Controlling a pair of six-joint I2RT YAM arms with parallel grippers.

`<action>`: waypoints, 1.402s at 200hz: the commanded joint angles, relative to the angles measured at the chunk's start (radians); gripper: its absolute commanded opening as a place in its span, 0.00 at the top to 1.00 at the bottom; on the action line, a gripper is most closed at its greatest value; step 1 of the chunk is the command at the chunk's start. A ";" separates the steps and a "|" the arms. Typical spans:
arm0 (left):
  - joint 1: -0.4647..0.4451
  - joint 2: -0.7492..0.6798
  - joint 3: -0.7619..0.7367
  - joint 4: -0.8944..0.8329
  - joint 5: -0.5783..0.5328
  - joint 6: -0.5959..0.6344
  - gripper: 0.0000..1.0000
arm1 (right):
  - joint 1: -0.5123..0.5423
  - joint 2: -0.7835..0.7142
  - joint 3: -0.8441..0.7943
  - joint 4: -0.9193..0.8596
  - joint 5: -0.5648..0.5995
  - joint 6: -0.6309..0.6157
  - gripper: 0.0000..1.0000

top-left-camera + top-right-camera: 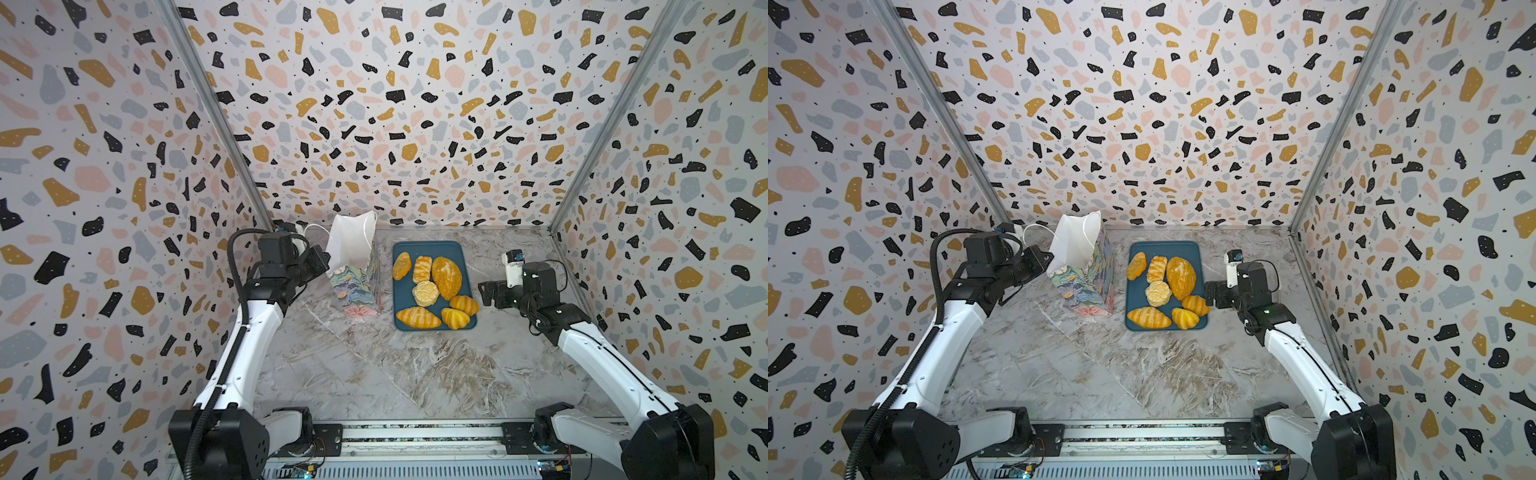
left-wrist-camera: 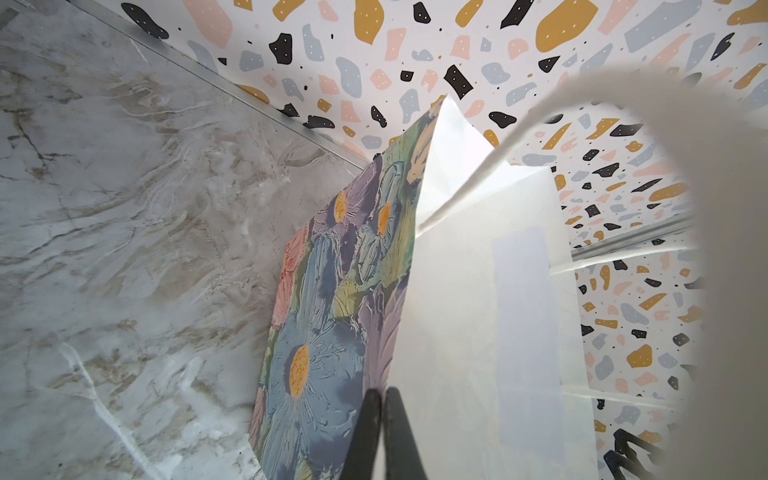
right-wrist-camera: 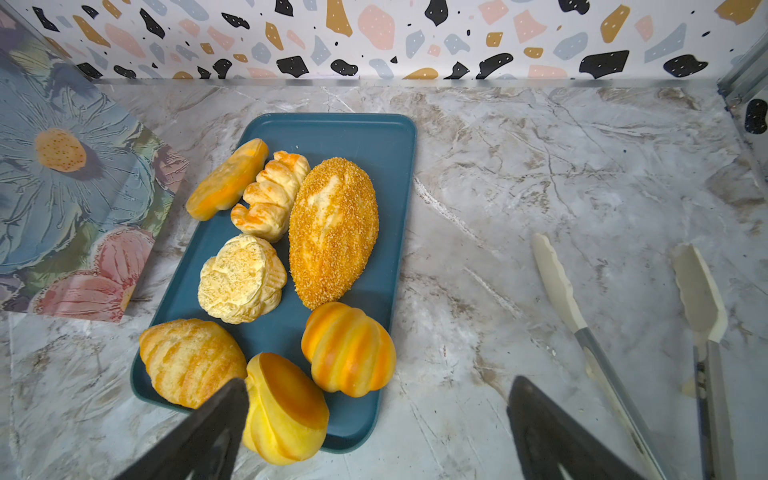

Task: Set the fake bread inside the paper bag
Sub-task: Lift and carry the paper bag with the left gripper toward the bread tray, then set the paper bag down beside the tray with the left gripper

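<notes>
Looking first at the silver metal rail (image 1: 419, 434) lying along the near edge of the grey marble-look table (image 1: 374, 374), with two white-and-black arms reaching from it toward the far edge.

Pinching the left rim of the tall paper bag with painted flowers outside and plain white inside (image 1: 357, 286), using the left gripper (image 2: 381, 395). Squeezing its two black fingers (image 2: 399, 432) tight together on the paper, as shown in the left wrist view. Standing the bag up near the far edge of the table, a little left of the middle, mouth open, with a thin white cord handle (image 2: 739, 187) looping out on the gripper's side.

Resting all seven pieces of golden fake bread (image 1: 417, 318) on a flat dark-blue plastic tray (image 1: 432, 249), just beside the bag's right side and near the far edge. Showing a big seeded oval loaf (image 1: 446, 277) in the middle, touching a pale round bun (image 1: 425, 293) and a plaited pastry (image 1: 422, 269). Crowding two yellow ridged rolls (image 1: 464, 304) at the tray's near right corner.

Hanging the right gripper (image 1: 485, 291) just beside that same corner, spreading its black fingers wide and holding nothing.

Spotting, in the right wrist view, metal tongs with white tips (image 3: 557, 286) lying on the table to the right of the tray.
</notes>
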 commanded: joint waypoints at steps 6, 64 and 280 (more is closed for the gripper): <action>-0.004 -0.012 -0.024 0.052 -0.002 -0.014 0.84 | 0.005 -0.023 0.009 -0.014 0.000 0.012 0.01; -0.004 0.009 -0.012 0.053 -0.002 -0.012 0.49 | 0.005 -0.026 0.009 -0.020 0.003 0.012 0.01; 0.048 0.054 0.166 0.152 0.206 0.142 0.02 | -0.053 -0.041 0.142 -0.159 0.077 -0.014 0.01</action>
